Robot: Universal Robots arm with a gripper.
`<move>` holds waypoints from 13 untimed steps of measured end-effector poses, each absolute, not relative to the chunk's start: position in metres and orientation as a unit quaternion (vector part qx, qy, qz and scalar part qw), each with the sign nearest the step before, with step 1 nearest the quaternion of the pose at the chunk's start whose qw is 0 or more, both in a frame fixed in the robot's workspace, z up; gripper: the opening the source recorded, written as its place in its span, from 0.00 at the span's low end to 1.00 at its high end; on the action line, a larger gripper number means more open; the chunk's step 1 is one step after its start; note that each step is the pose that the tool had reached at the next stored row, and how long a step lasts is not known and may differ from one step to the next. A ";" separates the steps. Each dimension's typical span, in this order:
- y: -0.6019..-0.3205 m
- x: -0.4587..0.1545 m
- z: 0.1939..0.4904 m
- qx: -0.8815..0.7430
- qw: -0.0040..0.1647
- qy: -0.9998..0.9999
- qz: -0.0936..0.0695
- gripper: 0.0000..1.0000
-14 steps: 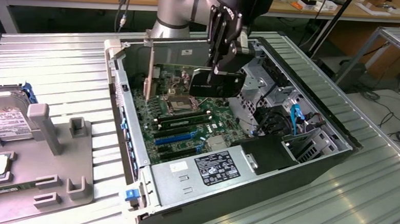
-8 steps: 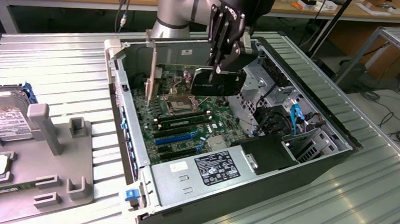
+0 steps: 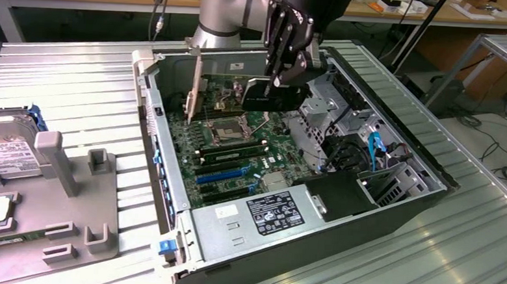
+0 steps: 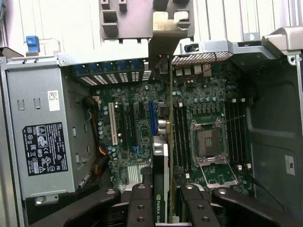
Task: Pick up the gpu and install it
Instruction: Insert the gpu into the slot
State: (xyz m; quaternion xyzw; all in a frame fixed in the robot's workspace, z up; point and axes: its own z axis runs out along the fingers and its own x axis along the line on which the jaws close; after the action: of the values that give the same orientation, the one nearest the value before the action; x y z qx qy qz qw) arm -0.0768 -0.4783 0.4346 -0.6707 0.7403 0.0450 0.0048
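**Card clamped on edge above the motherboard, not seated**

The gripper (image 3: 285, 77) is clamped on the gpu (image 3: 265, 96), one finger on each flat face, and holds the card on edge over the motherboard (image 3: 235, 147) inside the open computer case (image 3: 406, 208), which lies on its side on the table (image 3: 66, 73). The card hangs directly under the gripper, so there is no reach to make; what matters is how it lines up. In the wrist view its long axis runs straight away from the gripper across the motherboard to the silver bracket (image 4: 163, 40), which has reached the motherboard's rear edge, where the case's slot openings are. That axis looks parallel with the motherboard's expansion slots. The card's thin lower edge lies just beside the blue slot (image 4: 151, 118), on the side toward the processor socket. In the exterior view the card appears clear above the motherboard, so I judge it is not pressed home. Whether its edge sits exactly over a slot cannot be told
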 end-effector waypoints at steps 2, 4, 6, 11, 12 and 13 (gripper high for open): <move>-0.478 -0.077 0.435 -0.671 0.005 0.740 0.045 0.27; -0.478 -0.077 0.434 -0.672 0.005 0.739 0.045 0.27; -0.478 -0.077 0.433 -0.677 0.007 0.735 0.043 0.27; -0.478 -0.077 0.427 -0.688 0.012 0.724 0.038 0.27; -0.478 -0.077 0.425 -0.691 0.012 0.722 0.038 0.27; -0.478 -0.077 0.425 -0.693 0.013 0.720 0.037 0.27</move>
State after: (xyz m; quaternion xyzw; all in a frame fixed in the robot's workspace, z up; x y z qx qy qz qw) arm -0.0768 -0.4777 0.4248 -0.6928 0.7200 0.0370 0.0130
